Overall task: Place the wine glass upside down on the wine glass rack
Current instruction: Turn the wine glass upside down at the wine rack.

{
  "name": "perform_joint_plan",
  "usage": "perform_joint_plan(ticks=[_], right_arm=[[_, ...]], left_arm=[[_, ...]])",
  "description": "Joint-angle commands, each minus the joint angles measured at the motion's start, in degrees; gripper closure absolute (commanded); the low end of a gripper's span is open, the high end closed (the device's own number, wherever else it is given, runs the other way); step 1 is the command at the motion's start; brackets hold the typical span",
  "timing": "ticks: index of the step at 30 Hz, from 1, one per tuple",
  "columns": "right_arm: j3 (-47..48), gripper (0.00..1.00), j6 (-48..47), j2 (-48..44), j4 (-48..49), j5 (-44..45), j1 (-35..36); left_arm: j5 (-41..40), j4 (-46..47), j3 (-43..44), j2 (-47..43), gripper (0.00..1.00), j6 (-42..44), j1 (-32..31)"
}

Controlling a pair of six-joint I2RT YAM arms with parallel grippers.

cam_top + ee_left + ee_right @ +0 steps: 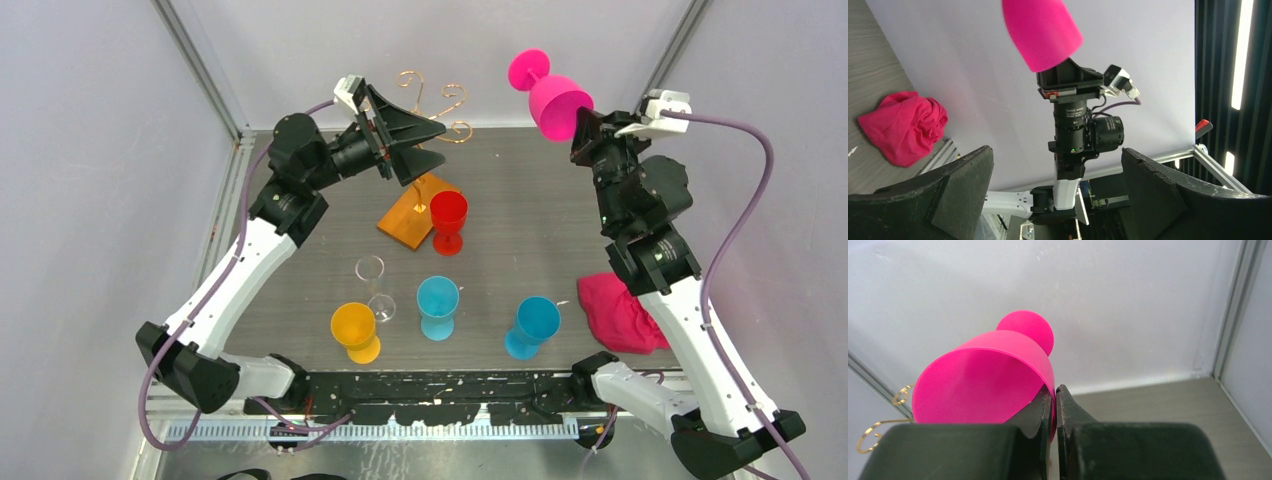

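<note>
Top external view: the right gripper (583, 125) held a hot-pink plastic wine glass (555, 100) aloft over the far right corner of the grey wood-grain table (530, 220). Its jaws were clamped on the wall of the bowl at the rim. The glass was tilted, its round foot pointing up toward the pale back wall and its mouth facing the gripper. It hung close to the slanted metal frame post at the right rear.

The thin gold wire wine glass rack (405, 222) stood on its orange-brown wooden base at the far middle of the table. Its curled arms rose against the back wall, well apart from the pink glass. The left gripper (425, 145) hovered just above the rack with its jaws spread wide and nothing between them, hiding part of the stem.

A red plastic goblet (448, 220) stood just beside the base's right corner. Bare tabletop lay between the rack and the right arm.

Along the near edge stood a clear stemmed glass (375, 285), an orange goblet (355, 330) and two teal-blue goblets (437, 305) (530, 325). A crumpled pink cloth (620, 310) lay at the right edge, by the right arm's forearm.

From the right wrist, only two gold scroll tips showed, at the left edge.
</note>
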Motion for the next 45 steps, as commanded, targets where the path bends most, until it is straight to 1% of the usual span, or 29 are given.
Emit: perform_joint_plan(ticks=[1,9,14,18,27,32,45], right_arm=[[-1.26,0.99,-3.80,-2.75,13.03,-4.30,0.36],[-4.97,0.99,-4.50,-3.83,20.07,-8.84,0.52],[-5.96,0.99,-4.32,-3.64,22.27,-9.93,1.05],[-6.00,0.99,-4.60,-3.29,22.79,-10.23,2.14],[-6.68,0.99,-9.17,-2.16,24.13,-7.51,7.76],[-7.33,0.99,-13.54,-1.32,25.64,-5.49,11.02],[-10.71,0.99,-17.18,-1.18,30.12,-2.35,12.93]], left_arm=[[-0.37,6.27,3.36,0.90,0.00,-2.56,-1.31],[-0.29,11.53,7.82,8.09,0.00,-7.83,-4.96],[-0.29,11.70,11.81,12.11,0.00,-8.40,-7.75],[-1.10,12.15,12.93,14.11,0.00,-9.04,-8.19],[-1.86,14.29,16.87,19.28,0.00,-10.96,-9.52],[-2.34,14.21,18.60,21.02,0.00,-11.18,-10.45],[-3.03,14.20,22.24,24.24,0.00,-11.10,-12.51]])
